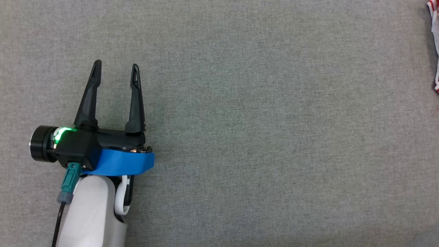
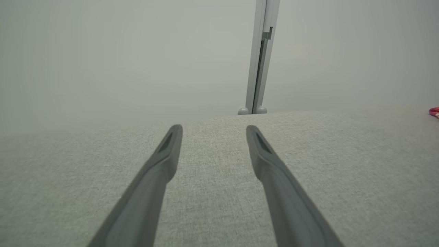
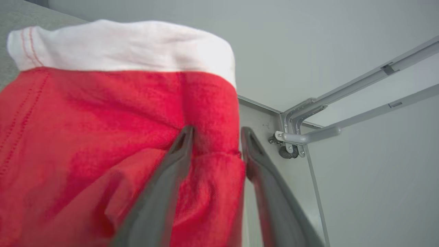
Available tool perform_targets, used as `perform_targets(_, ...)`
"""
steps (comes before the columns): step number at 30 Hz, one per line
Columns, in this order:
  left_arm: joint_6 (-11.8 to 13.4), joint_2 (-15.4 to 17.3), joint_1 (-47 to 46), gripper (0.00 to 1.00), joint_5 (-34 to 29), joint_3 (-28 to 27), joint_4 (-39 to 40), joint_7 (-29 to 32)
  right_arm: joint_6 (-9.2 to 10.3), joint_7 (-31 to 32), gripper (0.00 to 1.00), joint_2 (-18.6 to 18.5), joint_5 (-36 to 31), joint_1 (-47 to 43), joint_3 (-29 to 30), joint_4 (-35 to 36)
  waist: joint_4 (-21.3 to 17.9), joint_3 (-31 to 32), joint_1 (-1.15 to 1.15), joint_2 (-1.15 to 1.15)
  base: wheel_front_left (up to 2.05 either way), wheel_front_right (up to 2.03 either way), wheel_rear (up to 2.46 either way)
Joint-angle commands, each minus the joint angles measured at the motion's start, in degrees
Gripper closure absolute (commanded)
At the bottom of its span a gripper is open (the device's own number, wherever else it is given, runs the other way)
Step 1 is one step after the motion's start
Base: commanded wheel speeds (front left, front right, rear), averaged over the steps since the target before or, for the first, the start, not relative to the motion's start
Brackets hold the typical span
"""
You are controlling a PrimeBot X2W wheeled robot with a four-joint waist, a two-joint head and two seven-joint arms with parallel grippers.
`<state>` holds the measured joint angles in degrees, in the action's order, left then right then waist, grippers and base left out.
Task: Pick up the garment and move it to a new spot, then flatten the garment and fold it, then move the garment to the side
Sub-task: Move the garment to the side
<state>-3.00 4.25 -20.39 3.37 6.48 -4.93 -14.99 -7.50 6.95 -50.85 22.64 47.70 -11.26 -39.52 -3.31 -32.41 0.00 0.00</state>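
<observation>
My left claw [image 1: 116,64] hangs over the grey cloth surface [image 1: 274,137] with its fingers wide apart and nothing between them. Ahead of it and to its right, the surface runs bare across the head view to the garment [image 1: 435,44], a red and white piece cut off by that view's right border, well apart from this claw. From the left wrist, the surface's far edge meets a pale wall [image 2: 103,51], with an upright grey post [image 2: 260,58] standing just behind that edge. On the right wrist camera, the right claw [image 3: 217,133] sits against the garment's red cloth and white band. Its fingers stand partly apart with a red fold between them; I cannot tell whether they pinch it. Beside the garment are grey metal rails [image 3: 360,89] and more pale wall.
</observation>
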Motion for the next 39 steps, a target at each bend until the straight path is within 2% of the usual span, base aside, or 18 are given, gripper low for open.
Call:
perform_targets(1,0.33,0.21,-0.49,0.0,0.06,0.02,0.2,-0.26,0.0,-0.9,0.0,0.87,-1.5,2.05,0.41,-2.01,0.01,0.33,0.0,0.0,0.0,0.0,0.0)
perform_targets(6,0.48,0.38,0.92,0.0,0.63,-0.92,-0.4,-0.26,0.0,-5.66,0.0,3.0,-5.44,4.44,1.72,-5.75,-0.53,2.28,0.0,0.0,0.0,0.0,0.0)
perform_targets(7,0.66,0.35,1.47,0.0,1.0,-1.3,-0.69,-0.25,0.0,-7.68,0.0,4.36,-6.0,4.71,2.05,-6.36,-0.93,3.54,0.0,0.0,0.0,0.0,0.0)
perform_targets(11,0.86,0.34,3.45,0.0,1.52,-1.84,-1.27,-0.25,0.0,-12.78,0.0,7.83,-6.1,3.47,2.11,-4.99,-1.85,6.9,0.0,0.0,0.0,0.0,0.0)
perform_targets(18,1.16,0.4,7.97,0.0,2.43,-3.56,-1.97,-0.25,0.0,-19.65,0.0,16.64,-6.37,-1.15,1.31,-0.34,-2.63,13.57,0.0,0.0,0.0,0.0,0.0)
perform_targets(30,0.76,0.52,13.56,0.0,3.18,-4.86,-3.59,-0.25,0.0,-21.73,0.0,30.27,-6.05,-13.71,0.05,9.51,-0.03,22.31,0.0,0.0,0.0,0.0,0.0)
perform_targets(32,0.78,0.48,13.88,0.0,3.24,-4.88,-3.66,-0.25,0.0,-21.77,0.0,31.07,-6.2,-14.96,0.32,10.48,0.15,22.71,0.0,0.0,0.0,0.0,0.0)
perform_targets(33,0.6,0.44,14.37,0.0,3.37,-4.8,-4.07,-0.26,-0.01,-21.79,0.0,32.73,-6.51,-17.68,1.27,12.29,0.58,23.59,0.0,0.0,0.0,0.0,0.0)
perform_targets(39,0.41,0.23,15.09,0.0,3.55,-4.12,-5.24,-0.25,-0.01,-21.23,0.0,37.01,-7.8,-26.25,6.21,17.33,1.84,25.51,0.0,0.0,0.0,0.0,0.0)
